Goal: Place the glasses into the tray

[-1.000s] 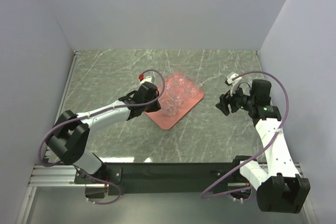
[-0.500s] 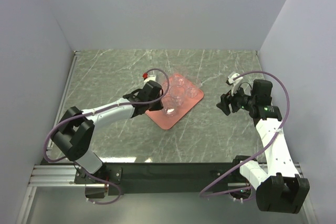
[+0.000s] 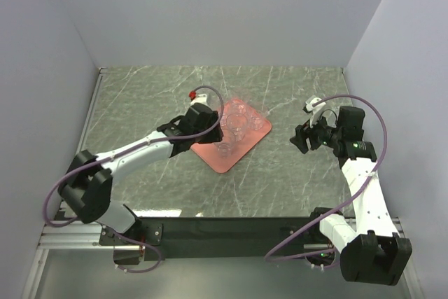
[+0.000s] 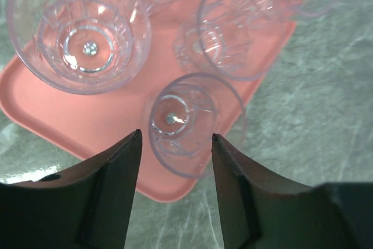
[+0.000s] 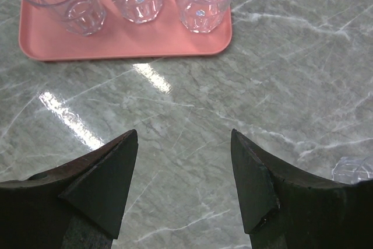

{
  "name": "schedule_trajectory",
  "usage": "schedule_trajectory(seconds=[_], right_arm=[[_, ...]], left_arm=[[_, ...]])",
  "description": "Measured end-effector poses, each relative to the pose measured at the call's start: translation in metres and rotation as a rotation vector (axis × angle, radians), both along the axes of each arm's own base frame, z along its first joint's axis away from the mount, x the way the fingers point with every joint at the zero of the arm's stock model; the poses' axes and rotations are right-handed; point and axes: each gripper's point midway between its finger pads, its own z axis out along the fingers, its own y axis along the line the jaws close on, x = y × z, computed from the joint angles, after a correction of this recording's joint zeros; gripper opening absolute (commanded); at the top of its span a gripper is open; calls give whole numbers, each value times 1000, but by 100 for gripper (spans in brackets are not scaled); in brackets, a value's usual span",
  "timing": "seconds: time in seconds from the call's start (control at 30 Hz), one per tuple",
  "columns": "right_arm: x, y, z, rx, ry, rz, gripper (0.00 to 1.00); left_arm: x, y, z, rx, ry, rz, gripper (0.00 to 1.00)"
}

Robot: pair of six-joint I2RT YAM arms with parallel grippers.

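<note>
While the top cam looked down, the flat salmon-pink rectangular tray [image 3: 222, 160] sat mid-table w/ small clear round tumbler glasses [image 3: 235, 124] clustered on it. The left gripper [image 3: 213, 131] hung at its left edge, the right gripper [image 3: 300, 139] well apart.

Left wrist cam: jaws were spread, gripping nothing. One tumbler [image 4: 186, 122] stood on the tray near its rim, just past the tips, so this was prob. the release step.

Right wrist cam: fingers [image 5: 99, 182] were wide open & empty. Another clear tumbler [image 5: 352, 170] sat on the marble table [image 5: 192, 115], lower right. Next, prob.: the right arm must reach it, straddle it, close gently.
</note>
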Motion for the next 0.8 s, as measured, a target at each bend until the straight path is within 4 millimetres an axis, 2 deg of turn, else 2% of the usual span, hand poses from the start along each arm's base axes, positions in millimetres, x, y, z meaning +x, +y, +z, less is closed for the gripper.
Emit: schedule_trajectory(seconds=[0.13, 0.23, 0.27, 0.37, 0.53, 0.67, 0.8], right_arm=[[2, -6, -1, -11, 4, -30, 72], [7, -14, -5, -31, 15, -80, 72], [9, -18, -8, -40, 27, -102, 72], [18, -33, -22, -77, 79, -183, 72], [30, -60, -44, -153, 174, -317, 72], [42, -81, -49, -205, 217, -423, 70], [62, -103, -38, -252, 217, -531, 66]], left_arm=[[-4, 5, 37, -32, -81, -25, 66], [-8, 17, 64, -27, -151, -24, 80], [-9, 24, 74, -20, -181, -15, 87], [-13, 50, 101, 8, -272, 21, 98], [-21, 114, 136, 94, -411, 122, 99], [-29, 163, 145, 181, -485, 221, 99], [-43, 186, 124, 226, -506, 251, 99]])
